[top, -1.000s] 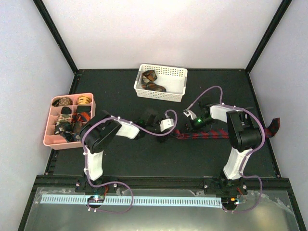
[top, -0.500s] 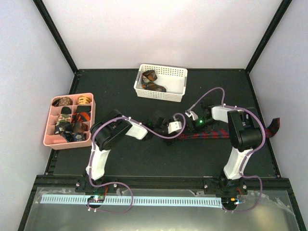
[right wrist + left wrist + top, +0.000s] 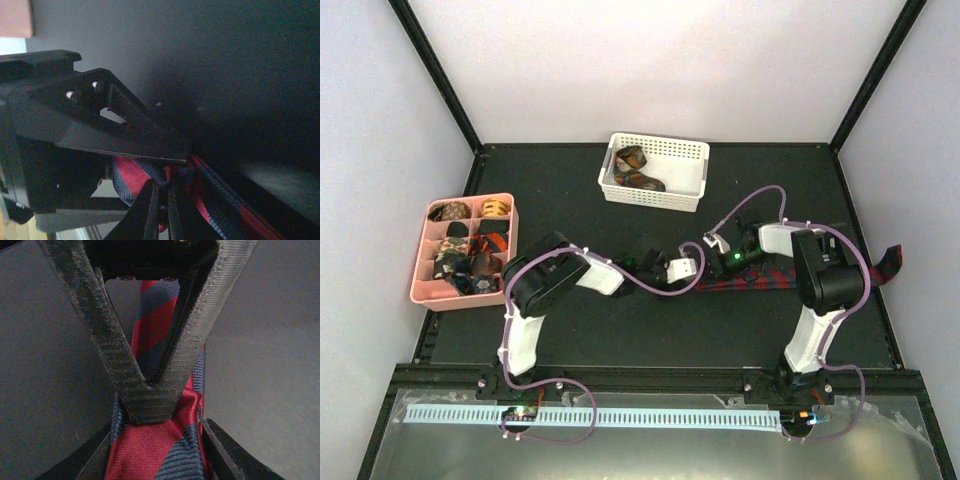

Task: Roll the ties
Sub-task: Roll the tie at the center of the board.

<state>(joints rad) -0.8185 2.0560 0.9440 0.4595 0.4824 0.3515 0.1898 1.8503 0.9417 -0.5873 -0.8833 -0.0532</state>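
A red and dark striped tie [image 3: 790, 275] lies stretched flat on the black desk [image 3: 620, 320]. It sits in front of the white basket [image 3: 655, 203] and runs off to the basket's right, with its far end reaching the desk's edge.

The left tool [image 3: 696, 272] and the right tool [image 3: 714, 258] meet at the end of the tie nearest the basket, just in front of the basket's right corner.

From the left wrist, the left tool [image 3: 150, 407] has its two fingers on either side of the tie. Their tips are apart, and the fabric bunches just past the tips.

From the right wrist, the right tool [image 3: 161, 200] has its fingers almost together. They pinch a fold of the tie [image 3: 130, 177] right beside the left tool's black frame.

A few loose ties [image 3: 635, 170] lie inside the basket at its left end. Well to the left of the basket and nearer the arms, a pink tray [image 3: 430, 290] holds rolled ties [image 3: 470, 245] in its compartments.
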